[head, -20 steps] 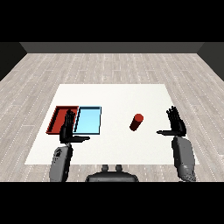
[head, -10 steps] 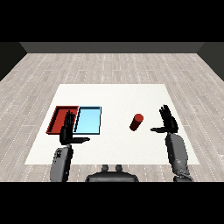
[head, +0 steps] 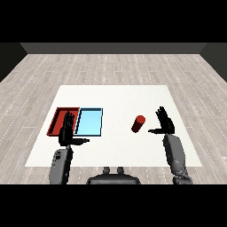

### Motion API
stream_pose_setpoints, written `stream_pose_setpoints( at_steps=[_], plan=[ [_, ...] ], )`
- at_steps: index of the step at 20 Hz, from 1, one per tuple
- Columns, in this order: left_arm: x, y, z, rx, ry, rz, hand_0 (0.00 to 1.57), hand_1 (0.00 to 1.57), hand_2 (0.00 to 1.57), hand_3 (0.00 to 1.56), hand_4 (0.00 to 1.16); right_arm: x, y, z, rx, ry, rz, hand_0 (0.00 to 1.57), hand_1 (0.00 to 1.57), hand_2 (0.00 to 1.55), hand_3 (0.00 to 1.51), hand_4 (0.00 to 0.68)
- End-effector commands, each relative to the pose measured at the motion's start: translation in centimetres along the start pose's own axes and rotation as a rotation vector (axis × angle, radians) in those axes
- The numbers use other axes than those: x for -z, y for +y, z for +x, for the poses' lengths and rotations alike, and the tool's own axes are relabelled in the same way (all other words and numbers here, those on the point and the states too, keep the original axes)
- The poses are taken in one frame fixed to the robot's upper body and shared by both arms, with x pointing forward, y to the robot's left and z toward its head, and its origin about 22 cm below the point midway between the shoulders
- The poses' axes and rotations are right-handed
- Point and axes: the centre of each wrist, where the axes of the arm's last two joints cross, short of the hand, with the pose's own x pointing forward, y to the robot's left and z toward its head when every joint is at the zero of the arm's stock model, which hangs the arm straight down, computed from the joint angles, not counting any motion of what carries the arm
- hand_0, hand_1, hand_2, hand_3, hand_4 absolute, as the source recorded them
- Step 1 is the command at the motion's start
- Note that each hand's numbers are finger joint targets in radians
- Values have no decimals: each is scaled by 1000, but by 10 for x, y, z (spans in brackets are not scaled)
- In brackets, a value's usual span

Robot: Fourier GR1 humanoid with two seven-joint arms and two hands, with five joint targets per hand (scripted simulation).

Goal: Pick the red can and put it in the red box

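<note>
A red can [head: 138, 123] stands upright on the white table, right of centre. My right hand [head: 164, 123] is open a short way to its right, fingers straight and thumb pointing toward the can, with a gap between them. The red tray [head: 60, 117] lies at the left, partly covered by my left hand [head: 67, 131], which is open with fingers up and thumb stretched to the right. Neither hand holds anything.
A light blue tray [head: 90, 122] lies right beside the red tray, between it and the can. The white table [head: 115, 99] stretches beyond the trays to its far edge; grey plank floor surrounds it.
My right hand has moved left, toward the can, closing much of the gap. The left hand and the can have stayed where they were.
</note>
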Motion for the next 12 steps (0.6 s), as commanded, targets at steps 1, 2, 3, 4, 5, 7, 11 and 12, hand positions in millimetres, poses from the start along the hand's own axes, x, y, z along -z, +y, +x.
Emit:
stream_pose_setpoints(
  at_steps=[1, 2, 3, 4, 5, 7, 11, 12],
  plan=[
    [2, -4, -7, 10, -4, 7, 0, 0, 0, 0, 0, 22, 7, 1, 23, 22, 4, 0, 0, 0, 0, 0],
    [15, -5, 3, -13, 14, -6, 0, 0, 0, 0, 0, 19, 19, -17, 54, 8, 20, 0, 0, 0, 0, 0],
    [3, -4, -7, -34, 0, 4, 0, 0, 0, 0, 0, 12, 19, -35, 48, 38, 19, 0, 0, 0, 0, 0],
    [7, -2, -13, -5, 9, 6, 0, 0, 0, 0, 0, -8, 26, -25, 38, 7, -1, 0, 0, 0, 0, 0],
    [-15, -9, -7, 2, 11, -4, 0, 0, 0, 0, 0, 8, 29, -31, 57, 34, 28, 0, 0, 0, 0, 0],
    [-7, -9, 0, -10, 11, 17, 0, 0, 0, 0, 0, 8, 24, -29, 72, 38, 39, 0, 0, 0, 0, 0],
    [-6, -16, -2, -4, -1, 18, 0, 0, 0, 0, 0, 22, 30, -33, 84, 58, 7, 0, 0, 0, 0, 0],
    [-7, -8, -8, -14, 2, 17, 0, 0, 0, 0, 0, 15, 40, -49, 82, 65, 31, 0, 0, 0, 0, 0]
  ],
)
